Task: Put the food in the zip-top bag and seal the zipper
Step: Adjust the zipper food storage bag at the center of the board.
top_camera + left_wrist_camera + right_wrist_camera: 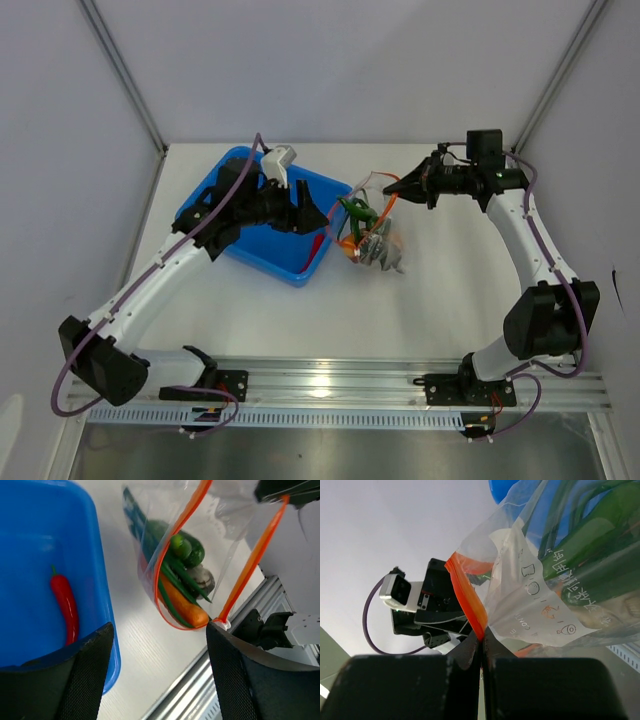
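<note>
My right gripper (481,641) is clenched on the zipper (466,594), a thin orange-red strip, and holds the mouth of the zip-top bag (530,605) gaping open. The bag hangs from my right gripper, just right of the blue tray (205,200). It's crinkly clear film with printed marks. Smooth green pods (182,547) and a tapered orange piece (186,609) are bunched inside. My left gripper (159,675) is spread wide over the tray's corner, holding nothing. A glossy red chili (66,609) lies in the tray.

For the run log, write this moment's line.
right fingers shut on zipper | left fingers open above blue tray | red chili in tray | zip-top bag unsealed
</note>
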